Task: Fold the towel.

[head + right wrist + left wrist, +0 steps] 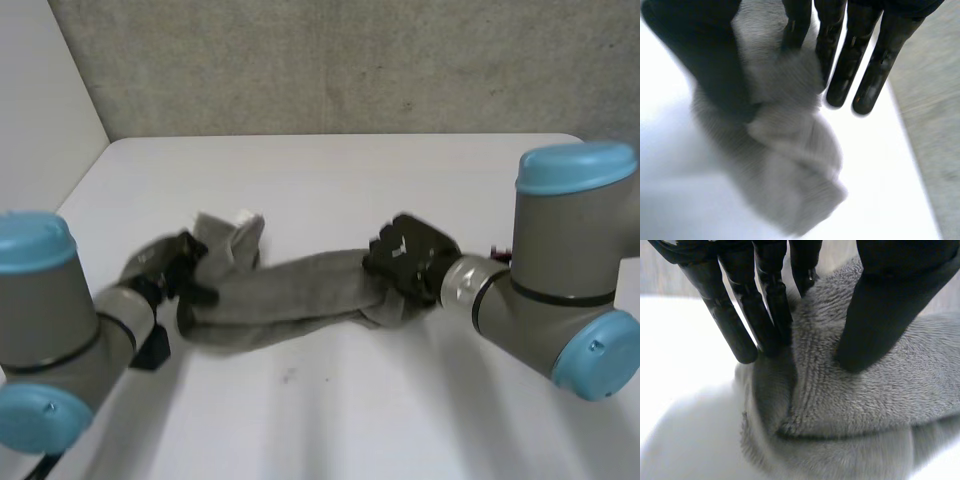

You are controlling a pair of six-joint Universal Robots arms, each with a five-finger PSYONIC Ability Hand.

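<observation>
The long grey fleecy towel point(290, 290) is held bunched just above the white bench point(330, 420). It stretches between the two black hands and touches both. The left hand point(188, 282) grips one end. In its wrist view the thumb point(880, 315) presses down onto the pile while the fingers point(767, 310) stand against the other side of a raised ridge of cloth, so the ridge is pinched between them. The rest of the towel spreads out beyond the fingertips in soft folds. The right hand point(405, 262) grips the other end. In its wrist view the cloth runs up between its thumb point(705, 60) and the nearest finger, the other fingers straight just beside it, and a crumpled lump of towel shows past the fingertips. At the left hand's end a flap of towel stands up behind the fingers. The cloth is plain grey, with a ribbed, fluffy nap, creased along its length.
</observation>
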